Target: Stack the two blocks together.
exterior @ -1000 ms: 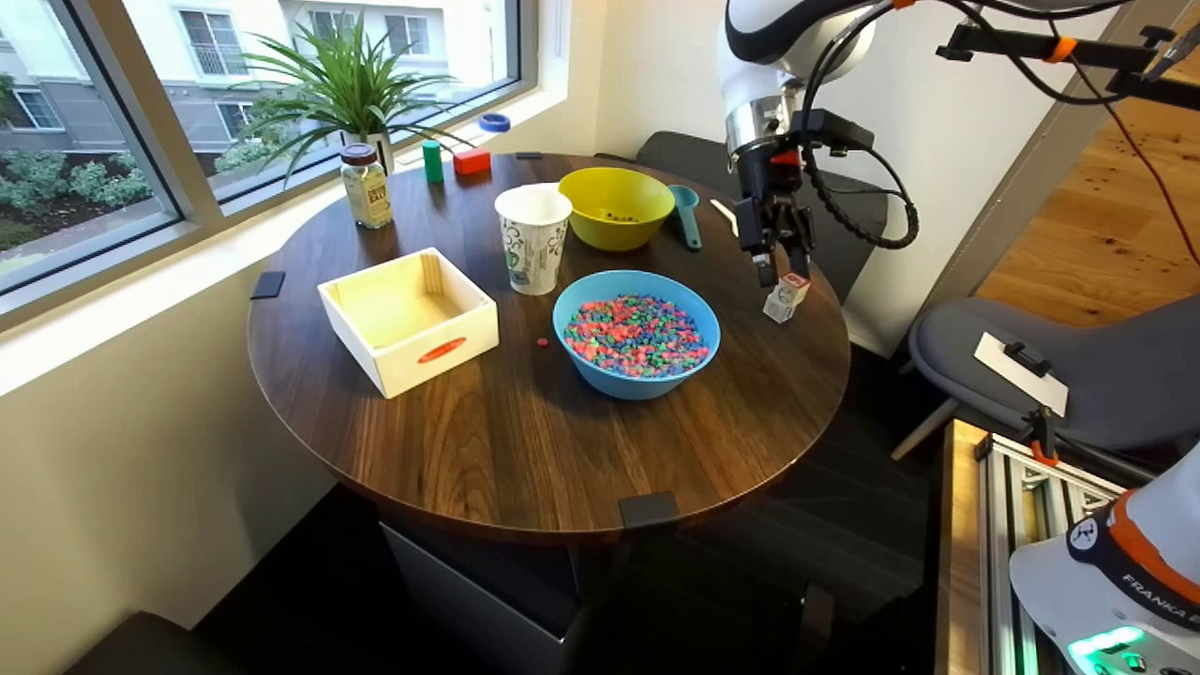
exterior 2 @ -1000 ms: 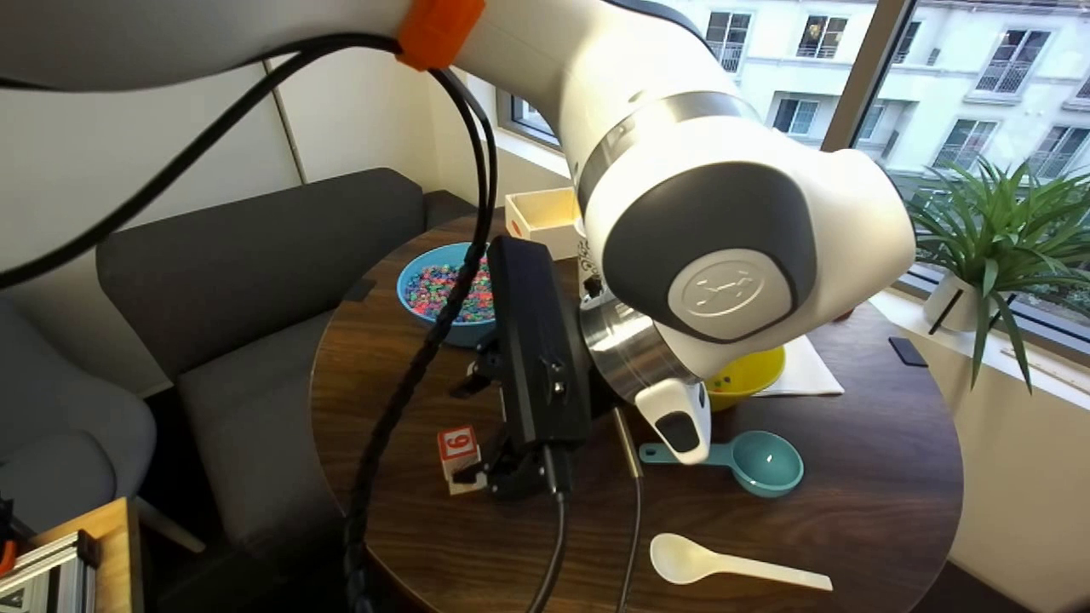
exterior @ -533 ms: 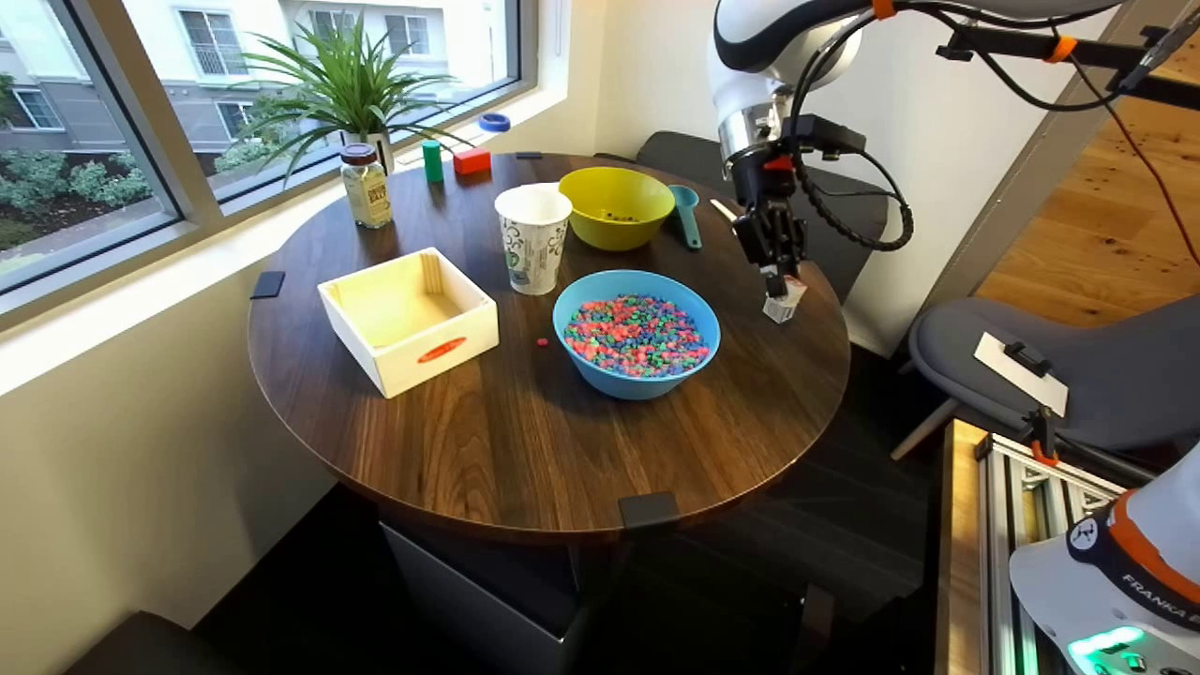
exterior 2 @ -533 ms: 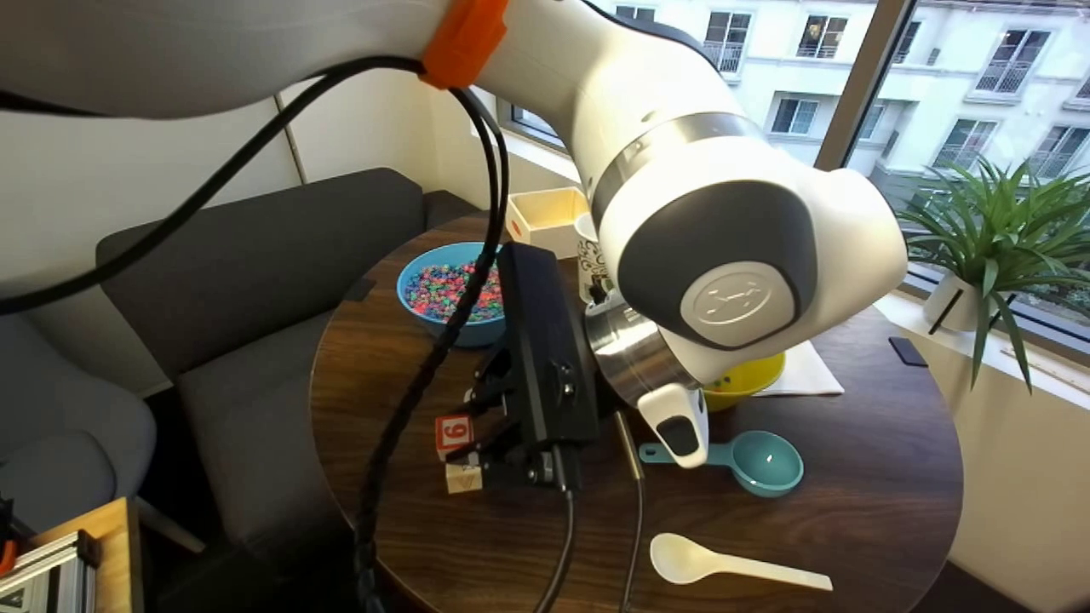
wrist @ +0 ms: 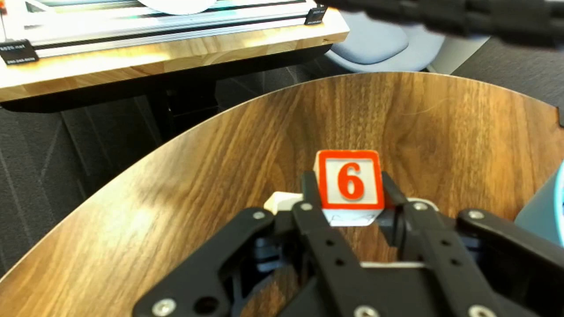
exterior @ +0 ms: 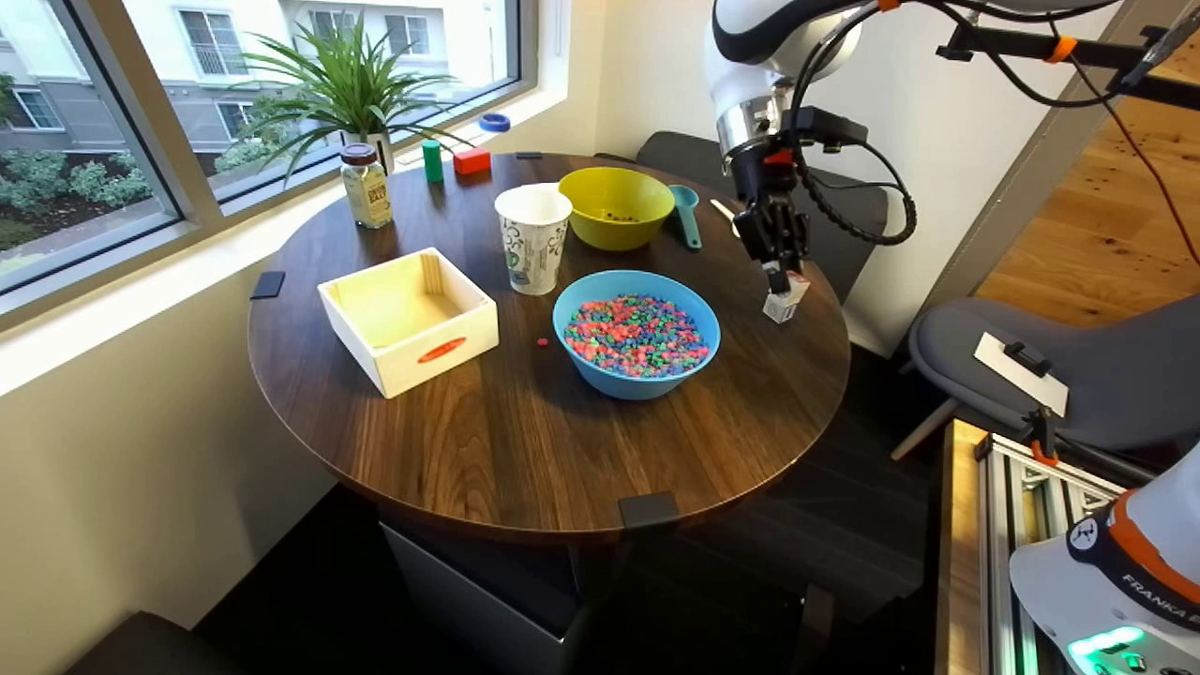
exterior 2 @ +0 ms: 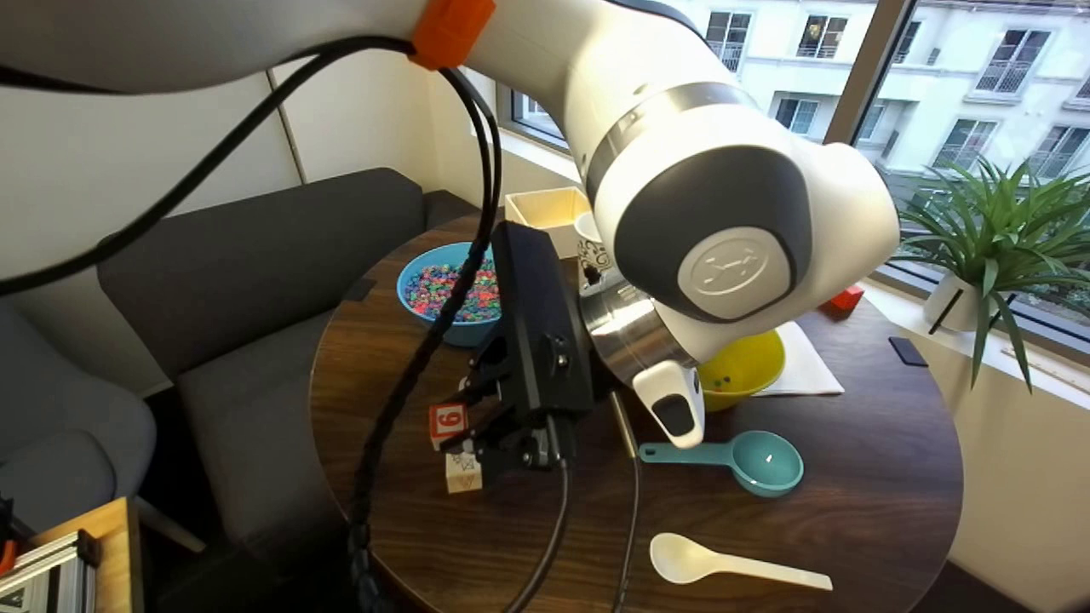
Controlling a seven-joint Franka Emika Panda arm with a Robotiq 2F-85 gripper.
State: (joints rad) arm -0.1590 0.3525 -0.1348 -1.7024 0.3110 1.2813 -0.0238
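A small cube with a red-framed face and a red 6 (wrist: 350,180) sits between the fingers of my gripper (wrist: 351,189), which is shut on it. Beyond the left finger, a pale wooden cube (wrist: 283,201) shows in part; the finger hides the rest. In an exterior view the red-framed cube (exterior 2: 448,423) appears just above and to the left of the pale cube (exterior 2: 464,477), which rests on the table. From another angle the pale cube (exterior: 780,307) stands right under my gripper (exterior: 786,281). Whether the two cubes touch I cannot tell.
A blue bowl of coloured beads (exterior: 609,380) stands beside the gripper. Further off are a yellow bowl (exterior: 600,234), a paper cup (exterior: 532,253) and a wooden box (exterior: 403,370). A teal scoop (exterior 2: 766,468) and a white spoon (exterior 2: 681,558) lie nearby. The table's rounded edge is close.
The jaws have gone from open to shut around the red-framed cube. That cube has moved slightly up and left in an exterior view, while the pale cube stays put.
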